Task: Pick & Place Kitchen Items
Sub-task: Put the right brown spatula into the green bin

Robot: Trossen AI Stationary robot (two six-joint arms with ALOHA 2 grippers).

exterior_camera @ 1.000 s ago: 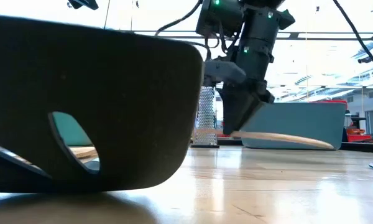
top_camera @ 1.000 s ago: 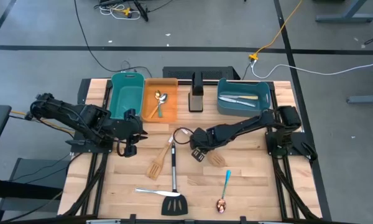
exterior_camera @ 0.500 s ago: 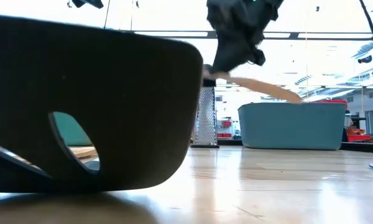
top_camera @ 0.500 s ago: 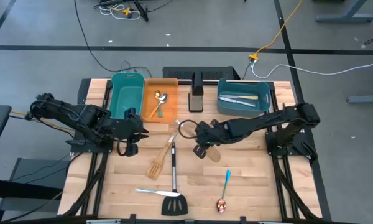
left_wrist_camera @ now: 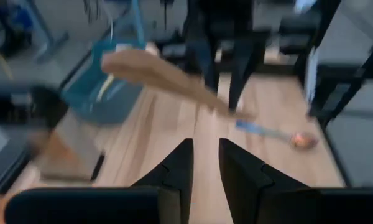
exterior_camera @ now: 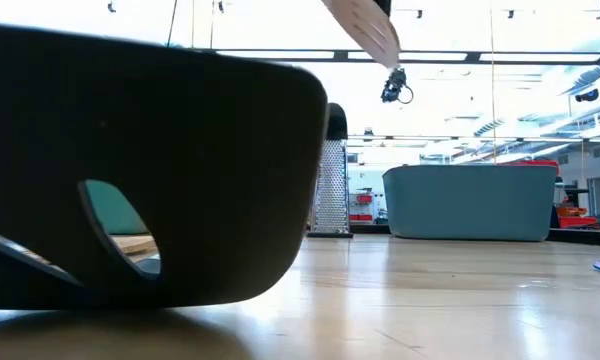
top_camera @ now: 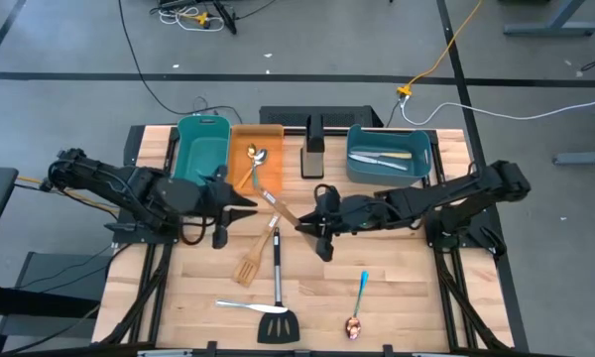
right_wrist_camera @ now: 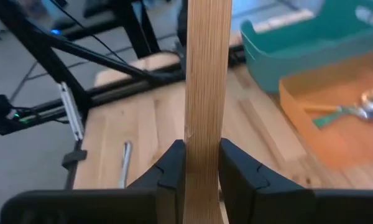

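Nearest the front edge, a black slotted turner with a steel handle (top_camera: 277, 297) lies flat beside a silver knife (top_camera: 241, 306). Mid-table, the right gripper (top_camera: 303, 224) has its jaws pinched on a pale flat wooden spatula (top_camera: 276, 204), held up off the table near the orange plastic bin (top_camera: 271, 134). Left gripper (top_camera: 246, 204) hovers close by, jaws nearly pressed together, gripping nothing.

Even overhead light fell softly on the counter (top_camera: 397, 288), bright windows washed out the low view behind a dark, unfocused turner blade (exterior_camera: 150, 170), and the left wrist picture smeared with motion around the wooden spatula (left_wrist_camera: 161, 78).
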